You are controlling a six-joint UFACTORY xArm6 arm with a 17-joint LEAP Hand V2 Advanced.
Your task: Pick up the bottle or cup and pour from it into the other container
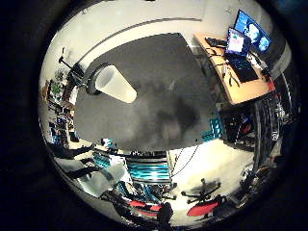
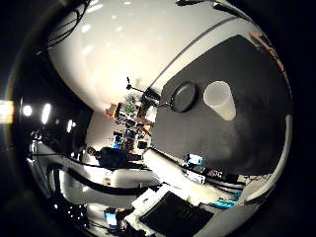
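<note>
A white translucent cup point(image 2: 220, 98) stands upright on a dark grey table point(image 1: 163, 72). Right beside it lies a dark round pan point(image 2: 183, 96), near the table's edge. My right hand point(image 1: 98, 180) hangs above the table, away from both, with nothing in it. The table surface is large in both views, so the palm is not far from it.
A wooden desk point(image 1: 240, 89) with an open laptop point(image 1: 239, 50) and monitors point(image 1: 252, 29) stands past one side of the table. Red office chairs point(image 1: 202, 209) and teal shelving point(image 1: 149, 171) are on the floor beside it. Cluttered shelves point(image 2: 131, 108) line the wall behind the pan.
</note>
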